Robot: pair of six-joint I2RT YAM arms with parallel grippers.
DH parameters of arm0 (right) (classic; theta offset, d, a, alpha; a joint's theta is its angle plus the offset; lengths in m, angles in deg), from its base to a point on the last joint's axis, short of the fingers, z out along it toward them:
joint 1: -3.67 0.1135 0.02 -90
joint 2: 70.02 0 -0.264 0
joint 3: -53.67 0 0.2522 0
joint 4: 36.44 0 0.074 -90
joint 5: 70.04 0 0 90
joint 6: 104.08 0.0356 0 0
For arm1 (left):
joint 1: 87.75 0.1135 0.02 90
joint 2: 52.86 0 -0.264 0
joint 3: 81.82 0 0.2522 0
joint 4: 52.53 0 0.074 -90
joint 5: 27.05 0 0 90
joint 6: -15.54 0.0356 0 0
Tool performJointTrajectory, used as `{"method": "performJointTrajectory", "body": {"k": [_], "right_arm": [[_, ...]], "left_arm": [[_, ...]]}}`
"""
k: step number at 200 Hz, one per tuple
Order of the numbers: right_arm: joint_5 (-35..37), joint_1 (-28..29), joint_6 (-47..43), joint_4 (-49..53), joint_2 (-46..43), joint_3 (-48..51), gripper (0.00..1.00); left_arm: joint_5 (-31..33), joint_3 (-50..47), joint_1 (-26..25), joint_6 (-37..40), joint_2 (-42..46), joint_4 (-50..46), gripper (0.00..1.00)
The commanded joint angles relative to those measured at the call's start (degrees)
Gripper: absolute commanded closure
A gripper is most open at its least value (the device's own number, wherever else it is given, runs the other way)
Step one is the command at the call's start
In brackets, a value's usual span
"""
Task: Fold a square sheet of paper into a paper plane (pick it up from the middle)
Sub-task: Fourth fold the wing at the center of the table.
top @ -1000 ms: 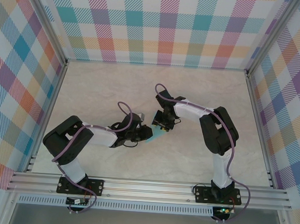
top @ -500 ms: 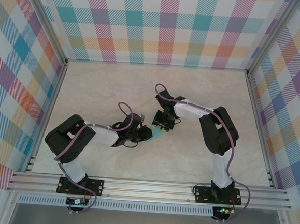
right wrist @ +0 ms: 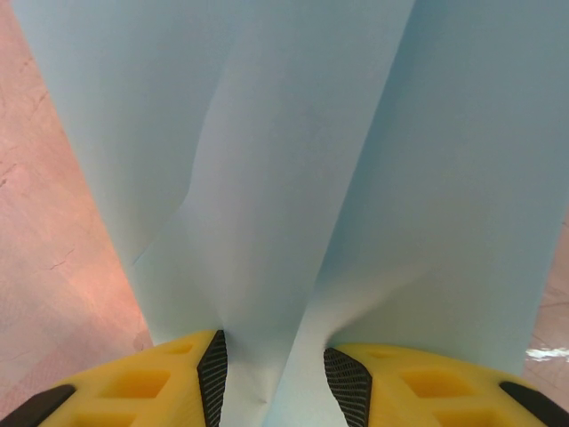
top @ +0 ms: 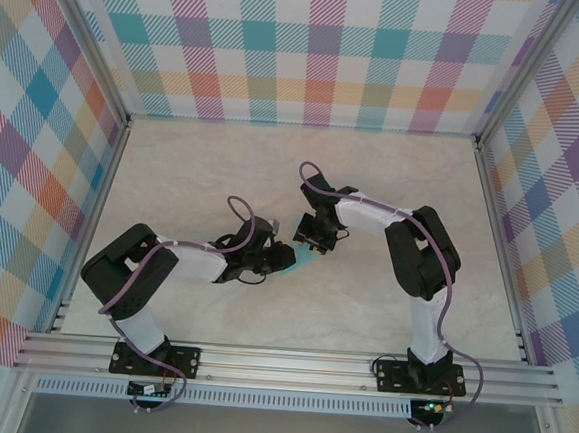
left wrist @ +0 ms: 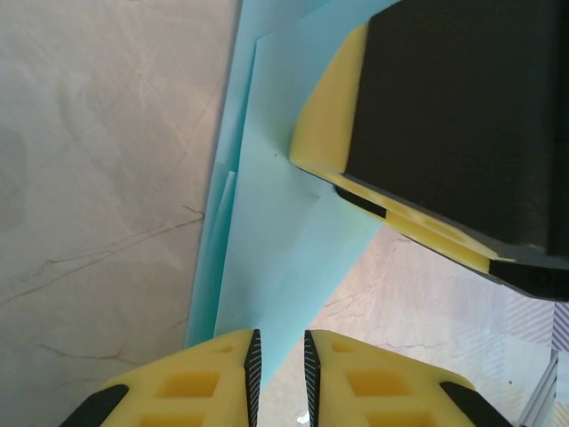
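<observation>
Sheet of paper point(top: 307, 262) partly folded, held down at the middle of the table point(top: 193, 169) by the right gripper.
Layered creases are seen, but no pointed dart is formed yet; most folds are judged left to do. The left gripper point(left wrist: 280, 360) is nearly closed, just over an edge with nothing between its fingers; the right gripper point(right wrist: 280, 378) is narrowly parted, pressing down on either side of a fold. Both arms are reached inward, wrists low, fingertips close together.

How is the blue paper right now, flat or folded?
Folded. The left wrist view shows the paper in overlapping layers; a raised crease runs between the fingers of the right gripper.
</observation>
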Motion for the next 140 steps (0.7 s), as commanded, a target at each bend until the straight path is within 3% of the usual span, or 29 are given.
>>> {"method": "performJointTrajectory", "body": {"k": [1, 140], "right_arm": [[12.6, -1.21, -0.4, 5.47, 11.18, 5.92, 0.57], [12.51, -1.22, -0.31, 5.46, 11.62, 5.75, 0.58]], "left_arm": [[-1.58, -0.72, -0.79, 0.01, 0.72, -2.44, 0.76], [1.45, 0.08, -1.9, 1.58, 1.87, -10.3, 0.76]]}}
